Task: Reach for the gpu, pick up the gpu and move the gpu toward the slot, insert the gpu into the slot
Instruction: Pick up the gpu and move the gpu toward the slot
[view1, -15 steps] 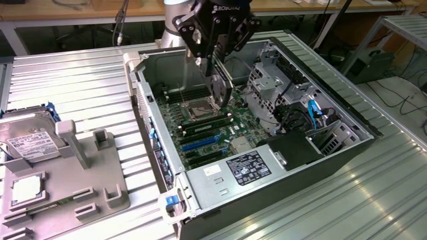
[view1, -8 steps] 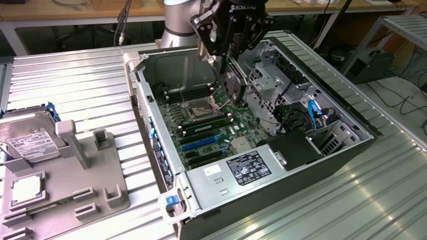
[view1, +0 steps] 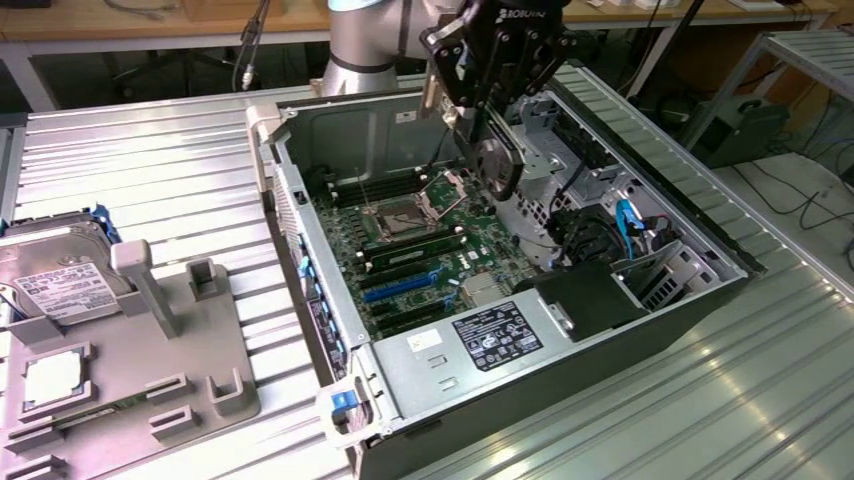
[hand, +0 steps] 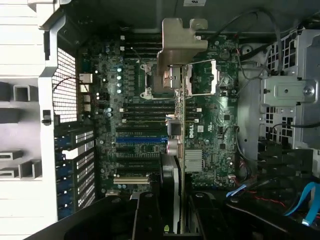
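Pick-up done: gripper (view1: 489, 108) clamped on the gpu (view1: 497, 165) (edge-down over the case (view1: 291, 215)); the slot (view1: 400, 289) stands empty, insertion outstanding.

A ribbed metal table (view1: 174, 180) is in front. Behind it stand wooden desks (view1: 160, 25). Black cables (view1: 785, 188) lie on the pale floor (view1: 817, 225).

The gripper (view1: 478, 112) clamps the gpu (view1: 498, 168) on edge (its round fan showing), hanging above the motherboard (view1: 447, 245) inside the open case (view1: 310, 270). The blue slot (view1: 400, 288) lies well apart from it, nearer the power supply (view1: 481, 340). At the exterior view's left, a hard drive (view1: 60, 285) sits on a grey fixture (view1: 200, 390).
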